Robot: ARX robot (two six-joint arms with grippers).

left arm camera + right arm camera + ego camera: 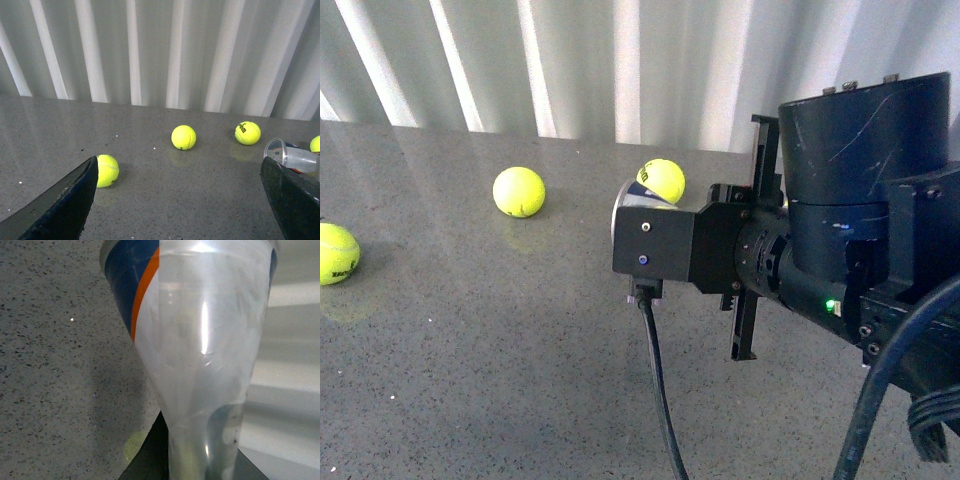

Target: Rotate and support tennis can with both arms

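The tennis can (pixel 200 340) fills the right wrist view: clear plastic with a navy and orange label. It narrows where my right gripper (pixel 200 462) is shut on it, with a dark finger (pixel 150 455) beside it. In the front view only the can's metal rim (pixel 623 208) shows, behind the wrist camera housing on the right arm (pixel 850 200). The can is held above the table. In the left wrist view the can's clear open end (pixel 292 157) lies just beyond one finger. My left gripper (pixel 179 165) is open and empty, low over the table. It is out of the front view.
Yellow tennis balls lie on the grey speckled table (pixel 470 380): one far centre-left (pixel 519 191), one at the left edge (pixel 335 253), one behind the can (pixel 661 180). The left wrist view shows several balls, the nearest (pixel 107 170) by one finger. A white corrugated wall stands behind.
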